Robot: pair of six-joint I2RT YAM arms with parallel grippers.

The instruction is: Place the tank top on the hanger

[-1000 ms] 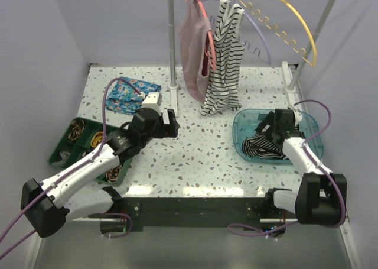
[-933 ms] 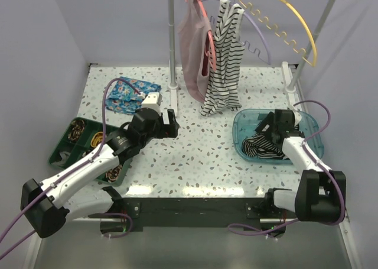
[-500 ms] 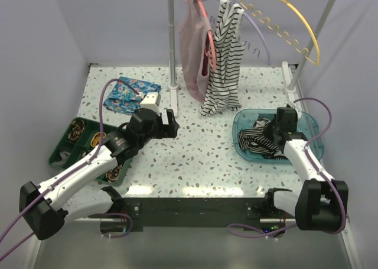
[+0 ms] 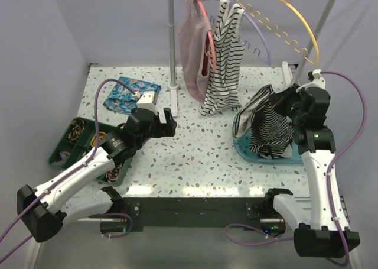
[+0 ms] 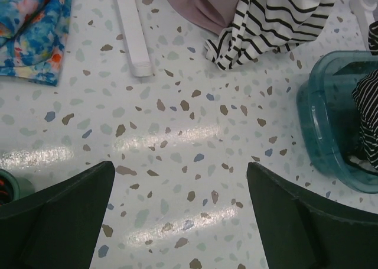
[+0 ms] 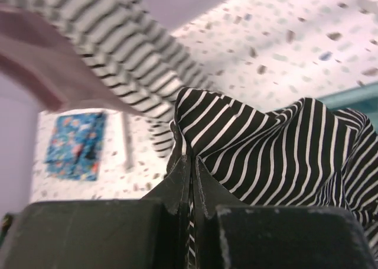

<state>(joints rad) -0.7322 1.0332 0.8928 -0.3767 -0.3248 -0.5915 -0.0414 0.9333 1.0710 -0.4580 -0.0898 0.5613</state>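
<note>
The tank top (image 4: pixel 270 128), black with thin white stripes, hangs lifted above the teal bin (image 4: pixel 245 146), its lower part still inside. My right gripper (image 4: pixel 288 100) is shut on its upper edge; in the right wrist view the fabric (image 6: pixel 277 156) is pinched between the closed fingers (image 6: pixel 192 168). The yellow hanger (image 4: pixel 289 22) hangs on the rack at the back right, above and behind the right gripper. My left gripper (image 4: pixel 168 120) hovers open over bare table mid-left; in the left wrist view nothing lies between its fingers (image 5: pixel 59 216).
On the rack hang a pink top (image 4: pixel 192 38) on a pink hanger and a white bold-striped garment (image 4: pixel 224 56) on a lavender hanger (image 4: pixel 260 38). A blue floral cloth (image 4: pixel 127 94) lies at back left. A green tray (image 4: pixel 68 148) sits at left. Rack posts (image 4: pixel 171 38) stand behind.
My right gripper closed on the tank top in the bin and rose up and back, pulling the top out of the bin. The left arm barely shifted.
</note>
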